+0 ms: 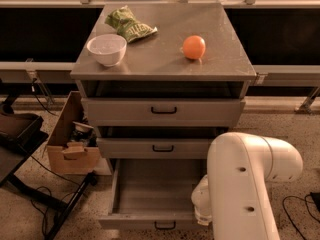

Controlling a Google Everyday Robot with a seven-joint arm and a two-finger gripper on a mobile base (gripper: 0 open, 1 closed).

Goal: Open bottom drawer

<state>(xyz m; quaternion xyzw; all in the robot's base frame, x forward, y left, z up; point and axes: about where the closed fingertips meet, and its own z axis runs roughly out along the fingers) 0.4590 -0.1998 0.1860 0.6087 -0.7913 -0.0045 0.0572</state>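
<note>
One arm (pixel 247 184) bent over open bottom drawer (pixel 150 189); gripper not vis.

grey bottom drawer (pixel 150 190), claw behind white arm (pixel 241 184)

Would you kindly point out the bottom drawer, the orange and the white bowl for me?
bottom drawer (pixel 150 190), camera view, bare inside floor.
orange (pixel 194 47), camera view, its middle.
white bowl (pixel 107 56), camera view, front wall.
end effector: hidden behind the arm (pixel 245 189) by the drawer's right front.
</note>
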